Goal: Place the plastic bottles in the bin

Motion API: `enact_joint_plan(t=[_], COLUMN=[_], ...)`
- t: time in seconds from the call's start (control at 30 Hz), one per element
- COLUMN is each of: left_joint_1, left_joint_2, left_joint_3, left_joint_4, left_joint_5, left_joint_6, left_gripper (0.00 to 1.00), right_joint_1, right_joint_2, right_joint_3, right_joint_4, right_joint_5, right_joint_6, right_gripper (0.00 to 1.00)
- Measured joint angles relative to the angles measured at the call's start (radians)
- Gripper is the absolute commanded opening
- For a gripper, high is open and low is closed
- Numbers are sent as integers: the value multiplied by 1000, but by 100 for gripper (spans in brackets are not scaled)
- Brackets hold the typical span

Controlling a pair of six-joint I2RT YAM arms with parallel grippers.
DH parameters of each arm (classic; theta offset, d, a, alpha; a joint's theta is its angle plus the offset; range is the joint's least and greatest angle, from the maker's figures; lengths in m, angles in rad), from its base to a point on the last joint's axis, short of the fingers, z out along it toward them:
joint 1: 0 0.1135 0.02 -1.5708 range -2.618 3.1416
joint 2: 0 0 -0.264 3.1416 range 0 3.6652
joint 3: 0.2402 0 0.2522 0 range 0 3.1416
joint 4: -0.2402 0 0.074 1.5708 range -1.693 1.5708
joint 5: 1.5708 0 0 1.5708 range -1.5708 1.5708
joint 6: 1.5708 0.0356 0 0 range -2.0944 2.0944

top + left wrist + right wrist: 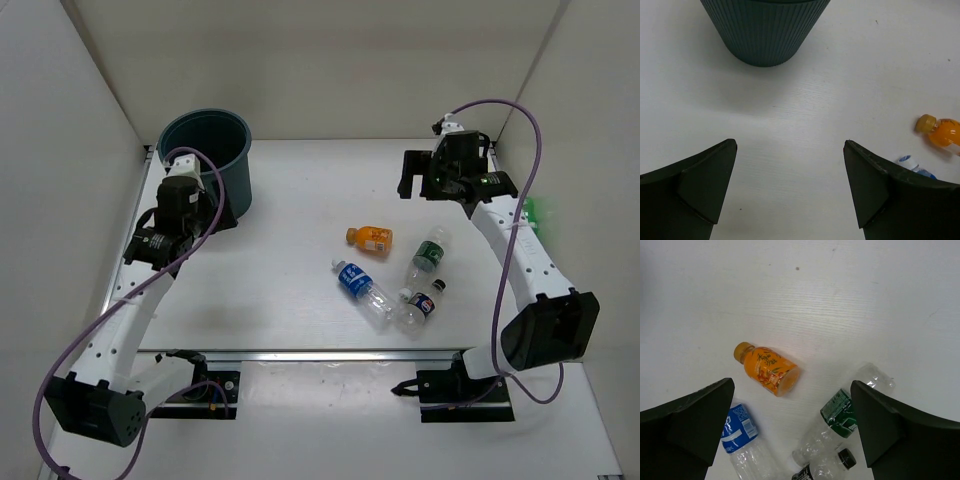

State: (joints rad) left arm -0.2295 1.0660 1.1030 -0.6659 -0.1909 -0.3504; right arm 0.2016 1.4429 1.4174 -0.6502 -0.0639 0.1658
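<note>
4 bottles [355,280] lie clustered mid-table, well apart from bin [236,178] back-left.

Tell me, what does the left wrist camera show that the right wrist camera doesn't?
Only the left wrist view shows the bin, standing at the top of its picture. Only the right wrist view shows the green-label bottle and the dark-cap bottle, both lying down. Both views show the orange bottle and the blue-label bottle on the white table, though the left view catches just the blue one's cap end.
</note>
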Motion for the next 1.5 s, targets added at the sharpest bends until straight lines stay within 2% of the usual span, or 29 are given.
enact_joint_plan(t=[0.27,0.47,0.57,0.8,0.9,1.13,1.3,1.5], left_joint_1=[4,-2,-13,-17,-27,-99,-172,-206], left_joint_2=[19,-31,-37,10,51,159,248,314], left_joint_3=[-5,-54,-61,-97,-98,-113,-113,-111], left_joint_4=[-8,14,19,42,64,116,138,153], left_joint_5=[-2,17,4,20,41,102,138,183], left_joint_6=[2,1,1,-6,-12,-24,-25,-35], left_gripper=[99,99,99,99,99,99,99,99], right_joint_1=[23,25,-56,-360,-427,-502,-526,-537], right_joint_2=[-5,-8,-6,54,103,261,446,526], right_joint_3=[-15,-74,-76,-111,-134,-151,-46,-35], right_joint_4=[14,35,31,72,104,267,314,394], right_joint_5=[49,116,153,262,281,348,385,417], right_joint_6=[-29,-62,-70,-109,-127,-207,-230,-235], right_gripper=[99,99,99,99,100,99,94,93])
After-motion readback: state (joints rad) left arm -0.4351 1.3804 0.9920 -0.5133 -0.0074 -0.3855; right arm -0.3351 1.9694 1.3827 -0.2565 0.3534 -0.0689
